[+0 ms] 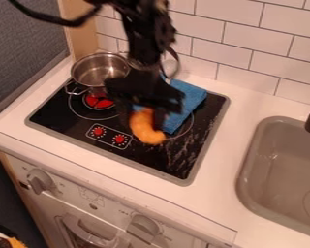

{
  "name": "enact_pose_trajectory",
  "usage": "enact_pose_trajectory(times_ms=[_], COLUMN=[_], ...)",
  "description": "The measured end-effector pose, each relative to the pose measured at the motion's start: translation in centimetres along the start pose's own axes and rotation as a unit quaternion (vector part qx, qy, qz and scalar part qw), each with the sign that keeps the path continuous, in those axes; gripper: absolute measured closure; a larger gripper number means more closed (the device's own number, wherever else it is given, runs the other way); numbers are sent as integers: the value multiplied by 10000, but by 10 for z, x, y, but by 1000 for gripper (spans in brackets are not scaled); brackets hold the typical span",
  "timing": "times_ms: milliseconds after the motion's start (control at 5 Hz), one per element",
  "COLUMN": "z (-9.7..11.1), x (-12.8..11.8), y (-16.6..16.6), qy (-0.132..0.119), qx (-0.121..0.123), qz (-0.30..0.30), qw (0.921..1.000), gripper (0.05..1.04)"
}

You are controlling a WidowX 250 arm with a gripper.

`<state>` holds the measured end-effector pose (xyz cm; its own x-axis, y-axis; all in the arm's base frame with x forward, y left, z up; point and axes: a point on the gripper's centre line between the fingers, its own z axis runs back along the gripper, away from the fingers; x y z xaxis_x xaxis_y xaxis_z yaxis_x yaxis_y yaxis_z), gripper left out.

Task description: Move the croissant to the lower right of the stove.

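One croissant (147,131), pinched by the gripper (144,121) over the stove (172,164); held near its upper end, it could twist loose.

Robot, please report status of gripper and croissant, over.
Gripper closed on croissant, over stove. Blue cloth just behind. Metal pot at upper left, likely out of the way.

arm (145,36): black, angular segments | thick black cable (55,21), smoothly curved
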<state>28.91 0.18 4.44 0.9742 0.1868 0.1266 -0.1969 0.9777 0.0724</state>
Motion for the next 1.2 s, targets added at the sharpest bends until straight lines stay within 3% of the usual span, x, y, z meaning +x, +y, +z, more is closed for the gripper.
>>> enact_pose_trajectory(times_ms=[400,600,800,1200], z=[-11,-13,-13,5], x=[-9,-10,-12,-11], y=[-19,-19,-20,-24], qy=[60,99,131,-44], qx=[-193,-148,-113,-343], qz=[-423,-451,-487,-731], qw=[9989,9988,9987,9967], gripper=[433,345,97,83])
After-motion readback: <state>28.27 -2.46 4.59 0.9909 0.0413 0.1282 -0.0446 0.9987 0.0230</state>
